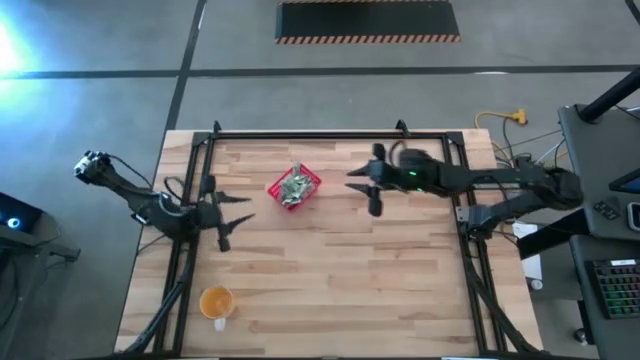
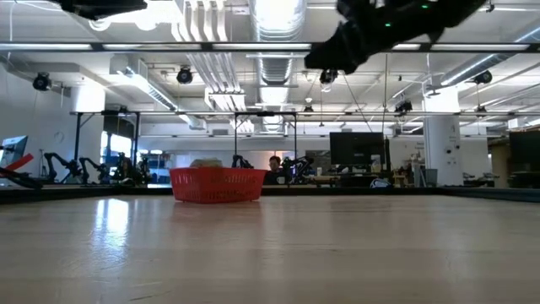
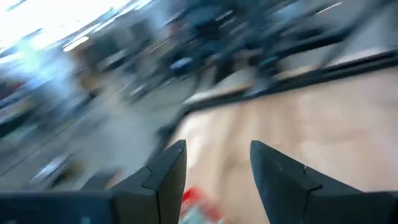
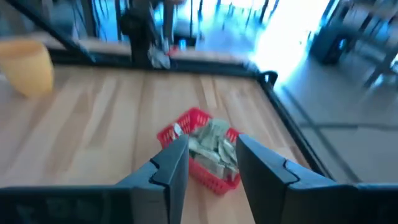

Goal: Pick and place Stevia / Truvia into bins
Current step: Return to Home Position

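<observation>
The red basket [image 1: 309, 181] stands on the far middle of the wooden table and holds a heap of pale green and white Stevia packets [image 1: 294, 187]. My right gripper [image 1: 352, 180] hovers to the basket's right, open, with nothing between its fingers. In the right wrist view the basket [image 4: 180, 127] and the packets [image 4: 212, 149] lie just beyond that gripper [image 4: 211, 140]. My left gripper [image 1: 238, 215] hovers to the basket's left, also open and empty [image 3: 217, 146]. In the low view the basket [image 2: 218, 186] rests by its base on the table, and both arms are raised above it.
An orange cup [image 1: 217, 300] stands near the table's front left edge. A black frame [image 1: 300, 135] runs around the table's edge. Bare wood lies in front of the basket. A person [image 2: 274, 169] sits far off in the room behind.
</observation>
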